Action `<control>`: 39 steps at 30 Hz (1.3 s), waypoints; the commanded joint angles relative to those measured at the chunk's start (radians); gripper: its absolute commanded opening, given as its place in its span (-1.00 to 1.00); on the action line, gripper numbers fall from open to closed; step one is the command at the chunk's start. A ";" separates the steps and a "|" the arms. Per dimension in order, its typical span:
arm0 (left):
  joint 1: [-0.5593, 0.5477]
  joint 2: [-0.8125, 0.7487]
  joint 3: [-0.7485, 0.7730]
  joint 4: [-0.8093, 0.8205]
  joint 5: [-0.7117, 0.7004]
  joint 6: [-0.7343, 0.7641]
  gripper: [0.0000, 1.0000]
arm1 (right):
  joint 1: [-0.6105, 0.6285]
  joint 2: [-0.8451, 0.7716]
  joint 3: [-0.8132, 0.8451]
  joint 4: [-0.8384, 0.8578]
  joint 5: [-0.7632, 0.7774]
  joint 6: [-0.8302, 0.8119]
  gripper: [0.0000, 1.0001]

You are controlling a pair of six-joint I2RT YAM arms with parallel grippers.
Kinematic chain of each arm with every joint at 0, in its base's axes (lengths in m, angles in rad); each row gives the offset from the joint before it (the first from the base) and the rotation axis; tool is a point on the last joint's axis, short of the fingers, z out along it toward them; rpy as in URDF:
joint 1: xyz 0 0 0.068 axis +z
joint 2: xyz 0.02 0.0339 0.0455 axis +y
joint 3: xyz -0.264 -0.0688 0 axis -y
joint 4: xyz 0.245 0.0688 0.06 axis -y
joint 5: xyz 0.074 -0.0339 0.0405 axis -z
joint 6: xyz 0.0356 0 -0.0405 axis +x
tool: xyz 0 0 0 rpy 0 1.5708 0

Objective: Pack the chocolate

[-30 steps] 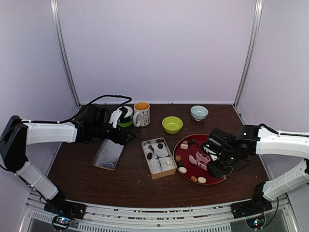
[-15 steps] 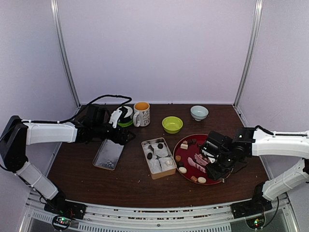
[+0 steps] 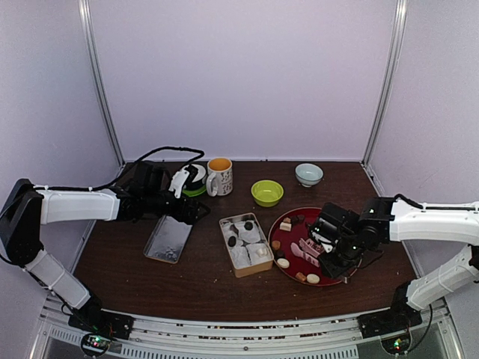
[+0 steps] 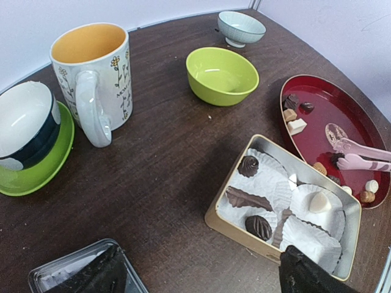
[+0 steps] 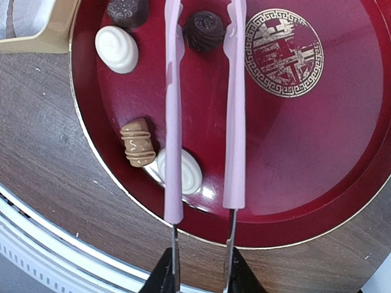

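Note:
Chocolates lie on the red plate (image 5: 305,140): a dark round one (image 5: 204,29), two white ones (image 5: 116,49) (image 5: 186,172) and a tan one (image 5: 138,142). My right gripper (image 5: 200,271) is shut on pink tongs (image 5: 234,110). The spread tong tips stand on either side of the dark round chocolate. The tan tin (image 4: 269,238) with white paper cups holds dark chocolates (image 4: 258,226) (image 4: 248,165) and a white one (image 4: 317,202). My left gripper (image 4: 201,274) is open and empty, above the table left of the tin.
A silver lid (image 3: 168,239) lies left of the tin (image 3: 245,244). A flowered mug (image 3: 219,176), a bowl on a green saucer (image 3: 193,179), a green bowl (image 3: 267,192) and a pale bowl (image 3: 308,174) stand along the back.
My right gripper and the tongs have moved down a little. The left arm has not moved.

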 commanded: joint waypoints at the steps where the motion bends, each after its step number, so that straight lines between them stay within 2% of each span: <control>1: -0.001 -0.011 0.002 0.020 -0.003 0.012 0.79 | -0.003 -0.023 0.043 -0.015 0.040 0.006 -0.54; 13: -0.001 -0.009 0.002 0.021 -0.005 0.011 0.79 | -0.003 -0.093 0.105 -0.021 0.020 -0.036 -0.57; 22: 0.000 -0.008 0.003 0.018 -0.007 0.014 0.79 | 0.063 -0.117 0.155 0.102 -0.096 -0.076 -0.57; 28: -0.001 -0.009 0.003 0.019 -0.005 0.014 0.79 | 0.112 -0.051 0.191 0.180 -0.137 -0.100 -0.57; 39: -0.001 -0.017 0.000 0.016 -0.007 0.015 0.79 | 0.181 0.139 0.262 0.194 -0.149 -0.153 -0.56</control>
